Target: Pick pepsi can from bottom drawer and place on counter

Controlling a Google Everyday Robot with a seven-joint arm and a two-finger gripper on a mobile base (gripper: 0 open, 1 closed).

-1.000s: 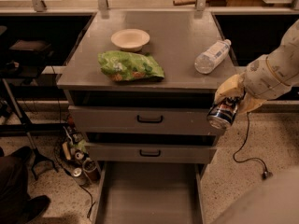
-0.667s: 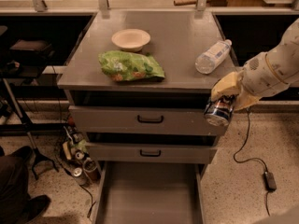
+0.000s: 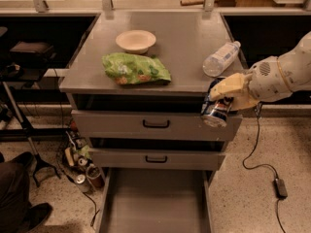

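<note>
Down at six o'clock, the bottom drawer [image 3: 155, 200] stands pulled out. Over to the right, the pepsi can [image 3: 215, 115] is in the air at the front right corner of the table [image 3: 184, 30], just before the top drawer [image 3: 121, 123]. It's tilted, long axis one o'clock to seven, silver end aimed at seven. The gripper [image 3: 224, 95], arm off at three o'clock, is clamped narrow around the can's upper body.

The matt cream plastic gripper [image 3: 223, 98], by the scuffed metal counter's [image 3: 184, 42] near right corner, clasps the glossy aluminium pepsi can [image 3: 215, 115].
</note>
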